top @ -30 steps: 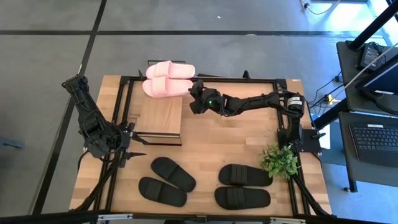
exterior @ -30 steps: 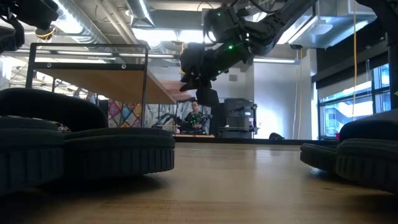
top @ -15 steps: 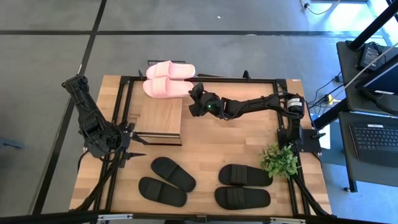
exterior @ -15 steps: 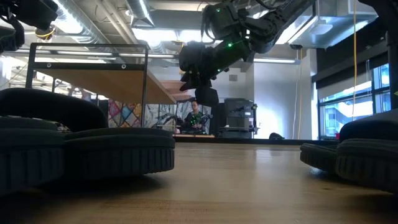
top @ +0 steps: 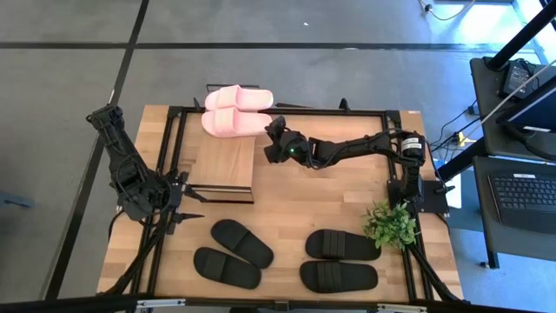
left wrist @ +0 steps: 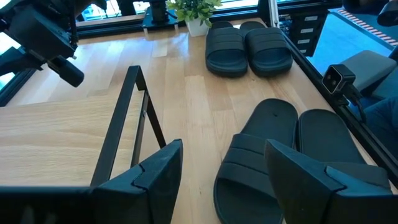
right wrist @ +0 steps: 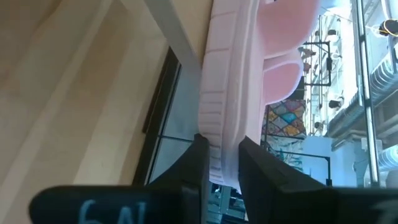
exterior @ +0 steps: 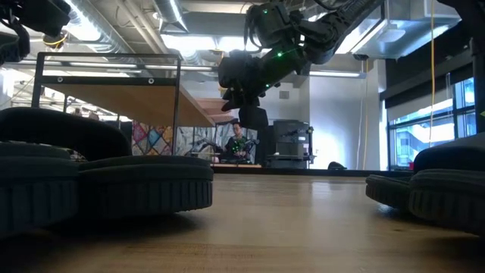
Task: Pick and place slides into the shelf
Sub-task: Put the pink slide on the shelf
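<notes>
Two light pink slides (top: pixel 233 111) lie side by side on the far end of the shelf's light-wood top board (top: pixel 224 163). My right gripper (top: pixel 271 139) is at the right end of the nearer pink slide (right wrist: pixel 249 68), shut on it. Two pairs of black slides (top: pixel 230 254) (top: pixel 340 261) lie soles down on the table near its front edge. My left gripper (top: pixel 187 204) is open and empty at the shelf's near left corner, and the black slides show beyond its fingers in the left wrist view (left wrist: pixel 261 155). My right gripper pinches the right end of the nearer pink slide by its sole edge (right wrist: pixel 216 127), between its two fingers (right wrist: pixel 194 163). The fingers come from the table's right and near side, about level. The slide lies flat on the shelf's top board.
A small potted plant (top: pixel 391 224) stands at the table's right, near the right arm's base. The black frame bars (top: pixel 178 130) run around the tabletop. Bare wood (top: pixel 321 196) lies between the shelf and the black slides.
My right gripper has shifted a little toward the table's near edge, still shut on the pink slide's end. The nearer pink slide has slid slightly to the right on the shelf top.
</notes>
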Robot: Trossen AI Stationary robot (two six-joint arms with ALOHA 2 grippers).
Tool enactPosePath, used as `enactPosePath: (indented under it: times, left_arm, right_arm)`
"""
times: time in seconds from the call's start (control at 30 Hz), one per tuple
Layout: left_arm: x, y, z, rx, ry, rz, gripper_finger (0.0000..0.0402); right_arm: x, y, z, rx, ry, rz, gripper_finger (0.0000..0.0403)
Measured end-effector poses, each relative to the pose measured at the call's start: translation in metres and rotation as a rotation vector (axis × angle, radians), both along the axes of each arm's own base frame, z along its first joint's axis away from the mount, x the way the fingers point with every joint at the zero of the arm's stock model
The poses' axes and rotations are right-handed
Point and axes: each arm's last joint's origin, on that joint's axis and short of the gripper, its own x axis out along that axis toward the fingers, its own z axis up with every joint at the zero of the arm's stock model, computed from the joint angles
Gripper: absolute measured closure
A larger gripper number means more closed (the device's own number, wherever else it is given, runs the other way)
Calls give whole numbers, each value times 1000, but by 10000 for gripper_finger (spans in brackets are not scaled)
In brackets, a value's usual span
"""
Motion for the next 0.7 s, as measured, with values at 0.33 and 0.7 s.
enactPosePath:
  times: [0.33, 0.7]
  left_arm:
    - [0, 0, 0, 0, 0, 0, 185]
    - [0, 0, 0, -2, 3, -5, 185]
  right_arm:
    - [1, 8, -1, -3, 11, 15, 336]
    - [1, 10, 0, -16, 12, -17, 336]
